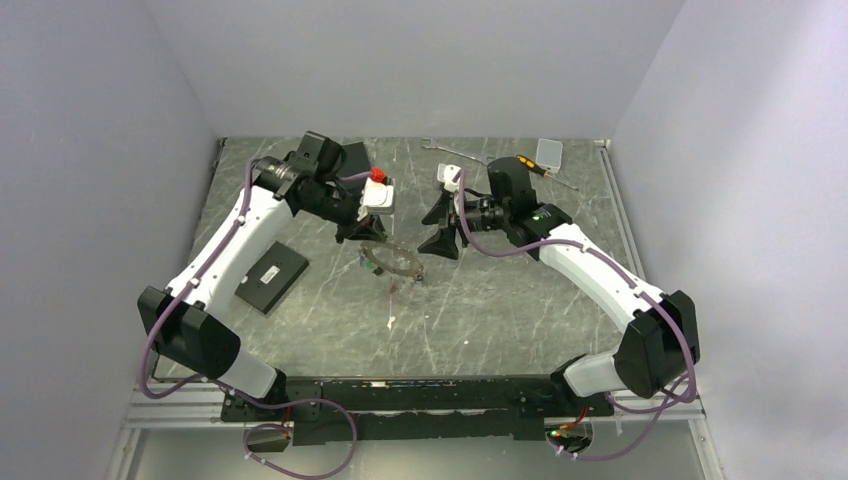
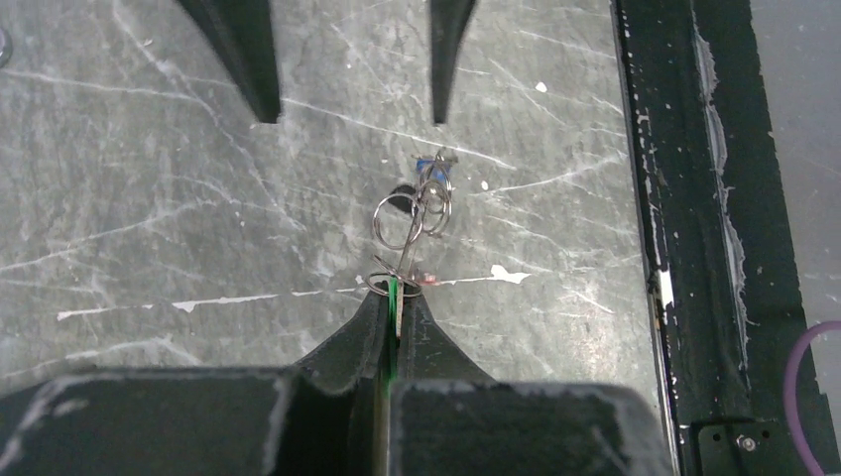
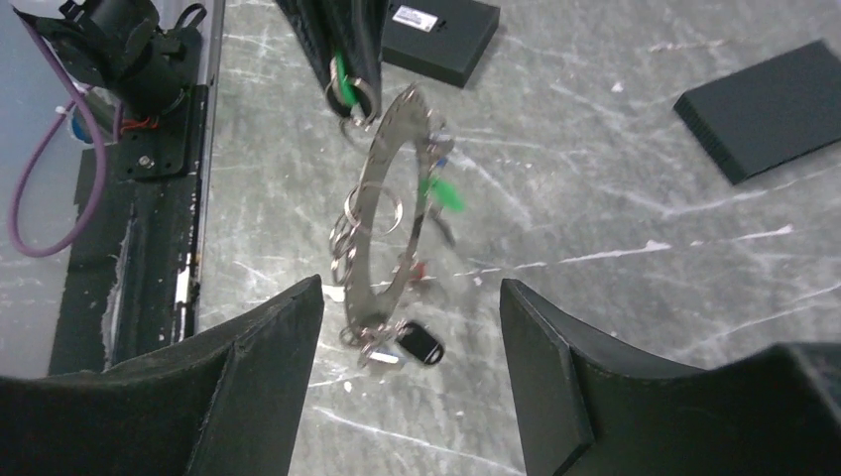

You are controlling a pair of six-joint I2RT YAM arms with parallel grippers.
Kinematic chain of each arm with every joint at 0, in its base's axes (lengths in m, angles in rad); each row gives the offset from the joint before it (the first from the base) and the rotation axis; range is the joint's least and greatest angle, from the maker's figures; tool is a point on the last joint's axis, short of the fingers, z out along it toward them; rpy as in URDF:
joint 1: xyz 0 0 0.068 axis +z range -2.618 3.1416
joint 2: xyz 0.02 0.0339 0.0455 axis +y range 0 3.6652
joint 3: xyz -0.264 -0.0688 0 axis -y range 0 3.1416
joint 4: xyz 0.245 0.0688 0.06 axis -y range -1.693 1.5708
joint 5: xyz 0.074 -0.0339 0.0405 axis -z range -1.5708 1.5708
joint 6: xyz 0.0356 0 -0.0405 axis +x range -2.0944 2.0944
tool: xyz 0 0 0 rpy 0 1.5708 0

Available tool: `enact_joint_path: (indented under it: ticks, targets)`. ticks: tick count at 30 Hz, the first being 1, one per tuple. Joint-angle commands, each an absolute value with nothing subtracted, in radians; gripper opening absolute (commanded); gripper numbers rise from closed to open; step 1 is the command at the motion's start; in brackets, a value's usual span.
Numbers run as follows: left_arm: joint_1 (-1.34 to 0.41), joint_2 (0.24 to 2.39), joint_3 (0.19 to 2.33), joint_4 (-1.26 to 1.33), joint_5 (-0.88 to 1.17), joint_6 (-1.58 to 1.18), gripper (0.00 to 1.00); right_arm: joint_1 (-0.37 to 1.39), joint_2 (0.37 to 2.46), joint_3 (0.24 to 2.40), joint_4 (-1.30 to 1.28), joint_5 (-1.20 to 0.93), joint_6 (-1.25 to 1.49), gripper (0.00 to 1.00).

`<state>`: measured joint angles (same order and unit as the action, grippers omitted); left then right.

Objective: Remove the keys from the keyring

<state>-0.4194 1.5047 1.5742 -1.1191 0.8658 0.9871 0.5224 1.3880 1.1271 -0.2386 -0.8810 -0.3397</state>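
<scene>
The keyring (image 1: 392, 262) is a large thin grey metal ring that hangs tilted well above the table between my two grippers. In the right wrist view the keyring (image 3: 380, 208) carries small split rings and keys with a green tag (image 3: 437, 190), a red tag (image 3: 418, 270) and a black fob (image 3: 420, 343). My left gripper (image 1: 362, 234) is shut on a green-tagged key (image 2: 394, 296) at the ring's edge. It also shows in the right wrist view (image 3: 349, 84). My right gripper (image 1: 440, 226) is open and empty. Its fingers (image 3: 283, 347) flank the ring's lower end without touching it.
A black box (image 1: 272, 277) lies left of the ring and another (image 1: 354, 155) at the back. A white block with a red cap (image 1: 379, 190) is mounted on my left wrist. A wrench (image 1: 448, 150), a screwdriver (image 1: 536, 168) and a white piece (image 1: 549, 152) lie at the back right.
</scene>
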Motion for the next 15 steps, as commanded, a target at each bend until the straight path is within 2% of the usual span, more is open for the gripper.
enact_joint_path:
  ticks: [1, 7, 15]
  targets:
    - [-0.449, 1.515, 1.632, -1.183, 0.926, 1.057, 0.00, 0.527, 1.389, 1.220, -0.245, -0.922, -0.412, 0.67]
    - [-0.488, 1.527, 1.654, -1.220, 0.922, 1.099, 0.00, 0.541, 1.398, 1.279, -0.347, -0.970, -0.513, 0.54]
    - [-0.522, 1.541, 1.677, -1.249, 0.917, 1.129, 0.00, 0.584, 1.409, 1.285, -0.441, -1.008, -0.620, 0.52]
